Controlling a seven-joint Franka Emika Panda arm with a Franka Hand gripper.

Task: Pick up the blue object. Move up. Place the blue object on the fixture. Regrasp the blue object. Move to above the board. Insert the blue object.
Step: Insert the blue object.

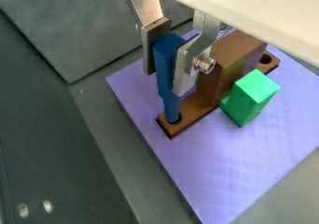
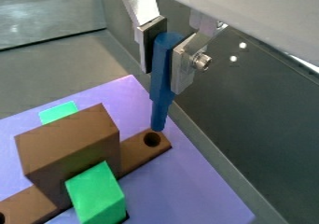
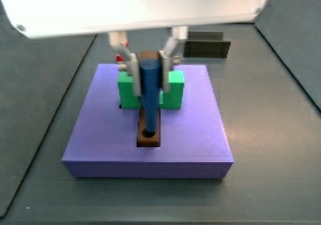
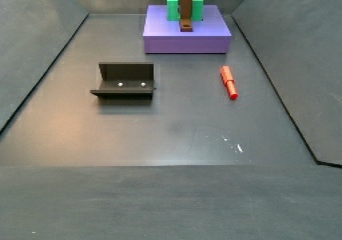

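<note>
Blue object (image 1: 167, 74), brown board (image 2: 75, 158), silver gripper (image 1: 174, 43).

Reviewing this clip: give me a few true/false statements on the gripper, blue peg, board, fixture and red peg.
1. The gripper holds the blue object upright over the purple platform. True.
2. The peg's lower end is at the hole in the board. True.
3. The blue object rests on the fixture. False: the fixture is bare, out on the floor.
4. The red peg lies on the platform. False: it lies on the floor.
</note>
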